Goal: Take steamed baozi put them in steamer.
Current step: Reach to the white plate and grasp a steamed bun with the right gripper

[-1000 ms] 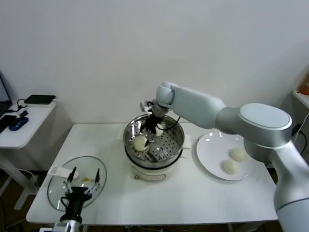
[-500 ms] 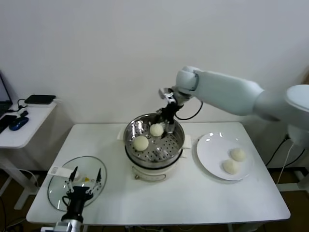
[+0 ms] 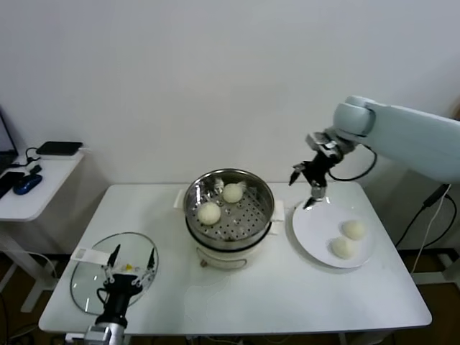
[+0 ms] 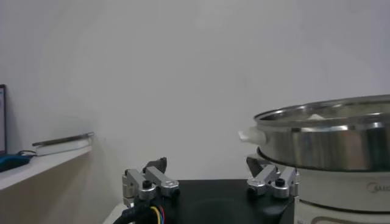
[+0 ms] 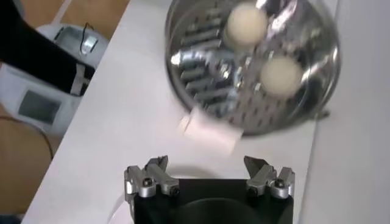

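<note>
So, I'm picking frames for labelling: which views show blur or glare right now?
Right wrist view: the steamer and its two baozi are smeared by motion blur, with bright streaks of glare on the steel. Head view: sharp and evenly lit, soft shadows, faint reflections on the plate. Left wrist view: steady, the steamer rim gleams mildly.

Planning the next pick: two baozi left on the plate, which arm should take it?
Right. The right gripper is open and empty above the plate's edge, near the two baozi. The left gripper sits over the glass lid, beyond the steamer.
</note>
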You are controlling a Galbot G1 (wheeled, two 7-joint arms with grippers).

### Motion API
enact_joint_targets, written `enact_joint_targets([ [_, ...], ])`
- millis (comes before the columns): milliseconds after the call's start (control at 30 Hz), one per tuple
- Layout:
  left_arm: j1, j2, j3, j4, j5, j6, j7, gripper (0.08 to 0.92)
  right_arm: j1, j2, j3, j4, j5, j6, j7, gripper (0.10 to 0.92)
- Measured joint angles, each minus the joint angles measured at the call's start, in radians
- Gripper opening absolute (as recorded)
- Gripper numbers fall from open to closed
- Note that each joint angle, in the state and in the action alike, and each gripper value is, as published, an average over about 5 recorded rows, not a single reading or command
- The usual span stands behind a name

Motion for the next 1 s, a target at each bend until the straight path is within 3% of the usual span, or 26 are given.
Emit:
enact_joint_targets([
  [400, 0.001, -0.008, -0.007, -0.018, 0.006, 0.009, 0.000, 0.823, -0.235, -0.115, 0.191, -0.038, -0.230, 0.046, -0.012, 0.823],
  [1000, 0.006, -0.017, -0.009, -0.013, 0.010, 0.007, 0.002, 0.823, -0.485, -0.085, 0.374, -0.185, -0.435, 0.088, -0.006, 0.823],
])
